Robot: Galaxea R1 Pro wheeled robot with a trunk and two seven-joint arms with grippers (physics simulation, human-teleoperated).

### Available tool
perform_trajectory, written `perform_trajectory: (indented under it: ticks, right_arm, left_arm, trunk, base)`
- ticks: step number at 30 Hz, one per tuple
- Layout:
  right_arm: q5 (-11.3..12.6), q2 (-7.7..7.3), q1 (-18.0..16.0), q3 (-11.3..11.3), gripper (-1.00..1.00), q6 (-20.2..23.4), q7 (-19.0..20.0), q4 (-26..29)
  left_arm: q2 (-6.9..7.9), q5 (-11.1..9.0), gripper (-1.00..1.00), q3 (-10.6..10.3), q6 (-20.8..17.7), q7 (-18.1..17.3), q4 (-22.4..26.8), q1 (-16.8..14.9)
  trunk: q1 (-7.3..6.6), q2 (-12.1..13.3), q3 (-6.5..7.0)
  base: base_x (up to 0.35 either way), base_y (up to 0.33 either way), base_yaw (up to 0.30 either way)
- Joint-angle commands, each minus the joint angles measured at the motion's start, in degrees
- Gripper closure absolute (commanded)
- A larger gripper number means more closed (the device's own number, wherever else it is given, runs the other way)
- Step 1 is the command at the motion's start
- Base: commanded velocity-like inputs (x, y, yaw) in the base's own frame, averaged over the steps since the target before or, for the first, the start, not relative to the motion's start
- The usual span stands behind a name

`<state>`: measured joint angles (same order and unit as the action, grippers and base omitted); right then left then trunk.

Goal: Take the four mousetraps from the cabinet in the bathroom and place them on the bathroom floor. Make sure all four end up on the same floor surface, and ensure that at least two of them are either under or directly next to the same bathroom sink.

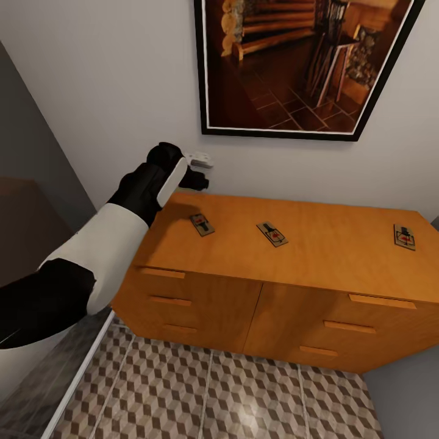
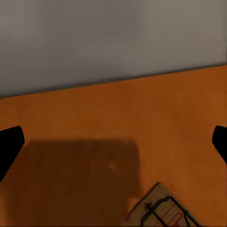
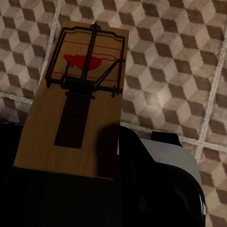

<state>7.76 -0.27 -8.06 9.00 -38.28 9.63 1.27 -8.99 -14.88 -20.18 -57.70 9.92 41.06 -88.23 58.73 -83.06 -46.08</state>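
Three mousetraps (image 1: 272, 233) atop the cabinet (image 1: 317, 244)

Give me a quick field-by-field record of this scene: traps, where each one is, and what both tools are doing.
mousetraps on cabinet top: three, left, middle, right
cabinet: drawers look closed
fourth mousetrap: held in the right tool, above the bathroom floor
left tool: open, empty, over the cabinet's back left corner, near the left trap
traps on floor: none seen yet

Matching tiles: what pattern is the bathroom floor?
Brown, beige and white cubes on the bathroom floor; right wrist view.
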Motion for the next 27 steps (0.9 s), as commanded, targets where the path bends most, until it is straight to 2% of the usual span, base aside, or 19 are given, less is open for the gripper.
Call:
perform_trajectory:
  ticks: [1, 11, 12, 14, 15, 19, 21, 27]
  right_arm:
    - [0.8, -0.01, -0.03, 0.4, 1.0, -0.13, 0.39, -0.03]
    - [0.85, 0.16, -0.03, 0.4, 1.0, -0.15, 0.39, -0.03]
    - [0.85, 0.17, -0.03, 0.4, 1.0, -0.14, 0.39, -0.03]
    - [0.85, 0.17, -0.03, 0.4, 1.0, -0.18, 0.39, -0.03]
    - [0.85, 0.18, -0.03, 0.4, 1.0, -0.19, 0.39, -0.03]
    - [0.9, 0.18, -0.03, 0.4, 1.0, -0.27, 0.49, -0.03]
    - [0.93, 0.18, -0.03, 0.4, 1.0, -0.29, 0.63, -0.03]
    - [0.98, 0.08, -0.03, 0.36, 1.0, -0.32, 0.8, -0.03]
  left_arm:
    - [0.02, -0.68, -1.0, -0.16, -0.17, 0.57, -0.28, -0.51]
    - [-0.1, -1.3, -1.0, 0.25, -0.52, 0.29, -2.59, -2.11]
    - [-0.15, -1.68, -1.0, 0.24, -0.55, 0.27, -2.63, -2.13]
    - [-0.23, -3.58, -1.0, 0.25, -0.57, 0.23, -2.73, -2.17]
    - [-0.23, -5.27, -1.0, 0.24, -0.57, 0.21, -2.81, -2.18]
    - [-0.19, -8.7, -1.0, 0.17, -0.57, 0.2, -2.98, -2.2]
    - [-0.17, -9.46, -1.0, 0.15, -0.57, 0.19, -2.94, -2.2]
    - [-0.15, -9.9, -1.0, 0.07, -0.57, 0.19, -2.92, -2.21]
  trunk:
    - [0.0, -0.02, -0.05]
    - [0.0, -0.02, -0.05]
    - [0.0, -0.02, -0.05]
    - [0.0, -0.02, -0.05]
    - [0.0, -0.02, -0.05]
    - [0.0, -0.02, -0.05]
    - [0.0, -0.02, -0.05]
    - [0.0, -0.02, -0.05]
  base:
    - [0.0, 0.0, 0.0]
    - [0.0, 0.0, 0.0]
    - [0.0, 0.0, 0.0]
    - [0.0, 0.0, 0.0]
    - [0.0, 0.0, 0.0]
    - [0.0, 0.0, 0.0]
    - [0.0, 0.0, 0.0]
    - [0.0, 0.0, 0.0]
